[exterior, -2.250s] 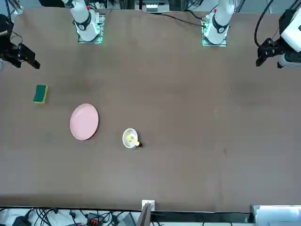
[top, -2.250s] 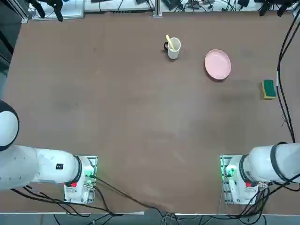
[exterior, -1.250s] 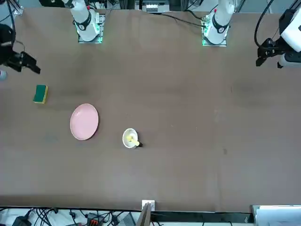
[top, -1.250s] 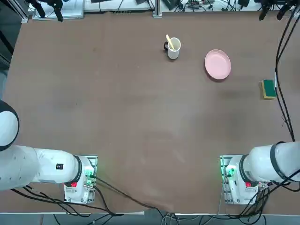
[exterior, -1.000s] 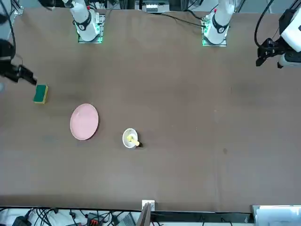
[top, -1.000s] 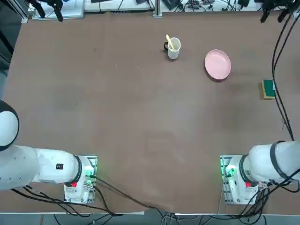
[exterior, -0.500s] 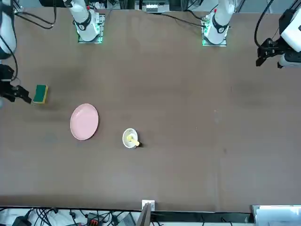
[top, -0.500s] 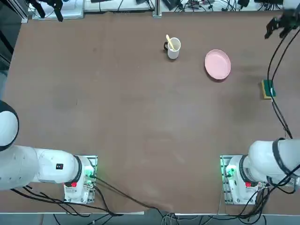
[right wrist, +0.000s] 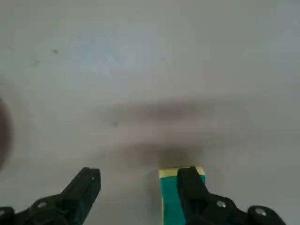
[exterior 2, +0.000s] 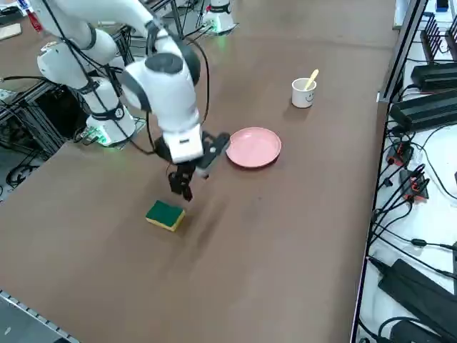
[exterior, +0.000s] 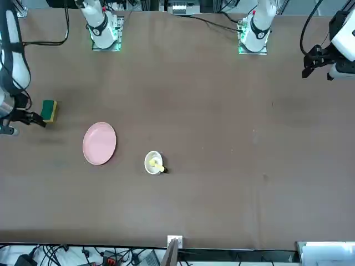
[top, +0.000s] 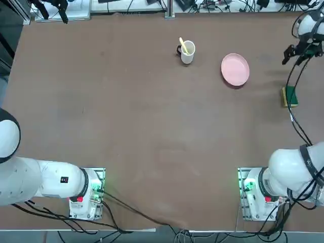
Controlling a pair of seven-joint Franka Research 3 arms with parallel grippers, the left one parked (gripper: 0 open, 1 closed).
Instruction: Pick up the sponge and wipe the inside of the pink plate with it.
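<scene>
In the top view, you have one sponge (top: 290, 96), one pink plate (top: 235, 69), one mug (top: 187, 51); right gripper (exterior 2: 181, 188) spread wide, empty.

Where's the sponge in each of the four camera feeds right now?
Top view: the sponge is at the right edge, below and right of the pink plate.
Front view: sponge at far left, above and left of the plate.
Right side view: sponge low centre-left, just below the right gripper.
Right wrist view: sponge partly behind one finger.
Shared landmark: the pink plate.
</scene>
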